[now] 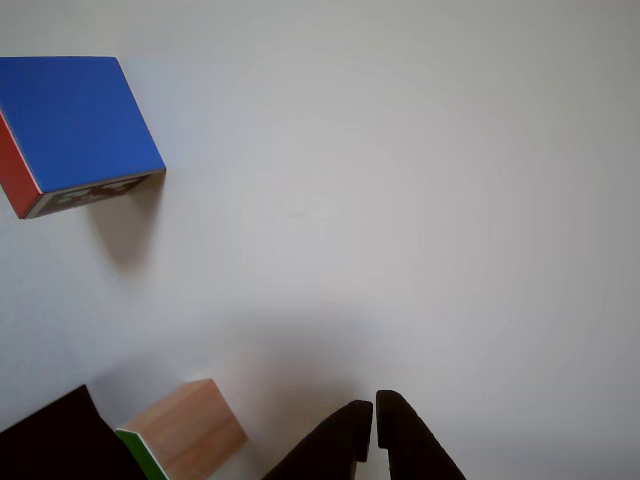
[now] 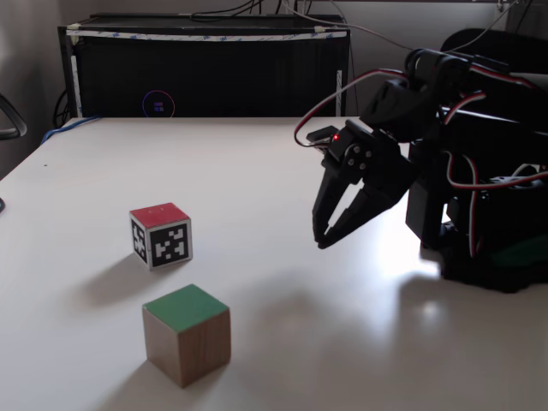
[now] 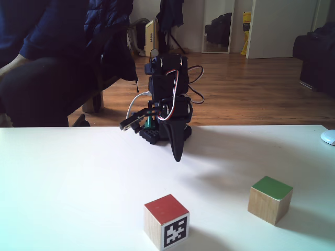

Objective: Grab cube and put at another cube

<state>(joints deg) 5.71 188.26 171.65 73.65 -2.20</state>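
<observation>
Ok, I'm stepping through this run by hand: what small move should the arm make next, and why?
Probably open the claw and swing it toward the green-topped cube. The claw hangs shut and empty above the table, well apart from that cube, which sits untouched near the red-topped cube.

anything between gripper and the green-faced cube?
No. In a fixed view, only bare white table lies between the shut gripper and the green-faced cube; the red-topped cube sits off to the side.
</observation>
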